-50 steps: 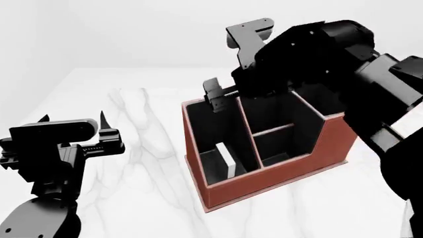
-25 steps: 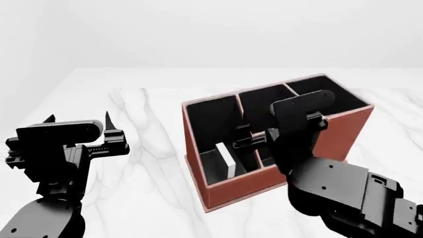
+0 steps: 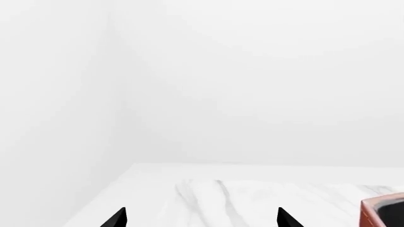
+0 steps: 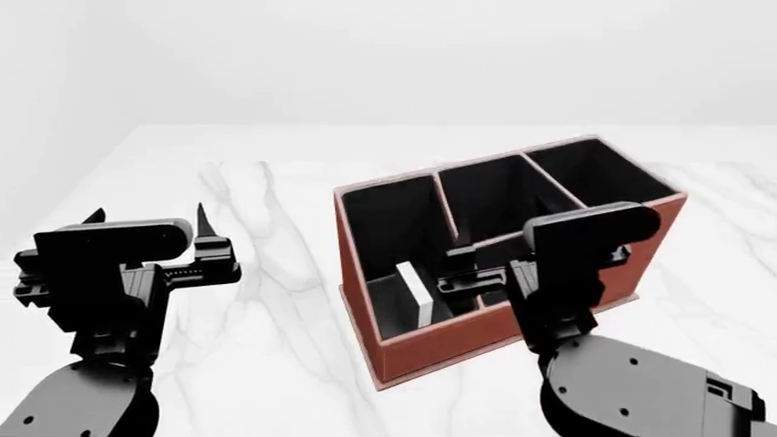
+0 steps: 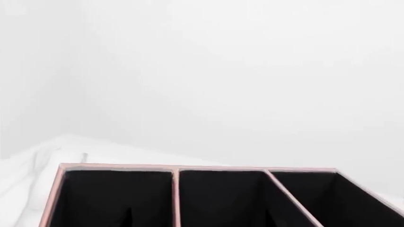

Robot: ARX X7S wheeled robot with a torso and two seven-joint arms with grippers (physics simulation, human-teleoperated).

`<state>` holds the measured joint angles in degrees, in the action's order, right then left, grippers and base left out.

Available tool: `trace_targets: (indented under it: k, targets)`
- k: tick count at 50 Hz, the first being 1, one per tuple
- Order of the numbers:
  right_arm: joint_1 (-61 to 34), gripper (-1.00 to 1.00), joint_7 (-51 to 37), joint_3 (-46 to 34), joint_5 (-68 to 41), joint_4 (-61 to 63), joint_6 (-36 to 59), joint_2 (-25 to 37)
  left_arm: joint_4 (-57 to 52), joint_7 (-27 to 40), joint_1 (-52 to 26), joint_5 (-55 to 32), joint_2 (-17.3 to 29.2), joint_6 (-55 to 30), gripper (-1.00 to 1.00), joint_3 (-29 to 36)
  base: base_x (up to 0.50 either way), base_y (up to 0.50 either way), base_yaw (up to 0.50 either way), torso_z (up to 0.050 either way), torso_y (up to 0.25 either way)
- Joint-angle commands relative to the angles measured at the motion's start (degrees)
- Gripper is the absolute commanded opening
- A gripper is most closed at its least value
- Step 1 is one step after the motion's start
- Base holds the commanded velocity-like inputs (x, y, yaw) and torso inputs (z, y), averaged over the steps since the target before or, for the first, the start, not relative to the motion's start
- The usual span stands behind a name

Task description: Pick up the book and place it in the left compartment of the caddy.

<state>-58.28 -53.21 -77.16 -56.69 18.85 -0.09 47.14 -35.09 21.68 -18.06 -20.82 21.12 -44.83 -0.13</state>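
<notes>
White thin book (image 4: 416, 294) sits inside reddish-brown caddy (image 4: 486, 332), in left compartment (image 4: 395, 223); right tool (image 4: 476, 279) now withdrawn, grip unclear; left tool (image 4: 146, 223) spread.

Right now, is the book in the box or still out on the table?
In. The book stands inside the caddy's left compartment.

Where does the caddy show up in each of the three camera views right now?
Head view: the caddy stands centre-right on the marble table, the book standing inside it.
Left wrist view: only a corner of it at the bottom right edge.
Right wrist view: its rim and dividers span the bottom.
Shared landmark: its reddish-brown rim.
</notes>
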Motion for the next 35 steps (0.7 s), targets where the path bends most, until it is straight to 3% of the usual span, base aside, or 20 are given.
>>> trace_targets:
  k: [1,9,11,18,35]
  targets:
    - [0.8,1.00,-0.6,0.2,1.1,1.0,-1.0,0.7,-0.1,0.2,-0.3,-0.2,0.1,-0.2,1.00,0.2,0.00,0.00,0.00,0.000,0.000]
    - [1.4,1.00,-1.6,0.6,2.8,1.6,-2.0,1.1,-0.4,0.3,-0.4,-0.3,0.2,-0.4,1.00,0.4,0.00,0.00,0.00,0.000,0.000]
    - [3.2,1.00,-2.6,1.7,10.0,3.0,-8.2,2.1,-0.7,0.2,-0.4,-0.5,0.3,-0.1,1.00,0.4,0.00,0.00,0.00,0.000,0.000]
    - [5.5,1.00,-6.3,4.5,16.3,7.1,-15.9,4.9,-1.9,-0.7,0.3,-0.3,0.8,1.6,1.00,1.4,0.00,0.00,0.00,0.000,0.000]
    - [5.8,1.00,-7.1,5.0,17.8,8.4,-15.8,5.5,-1.4,-0.6,0.3,-0.4,1.0,1.8,1.00,1.7,0.00,0.00,0.00,0.000,0.000]
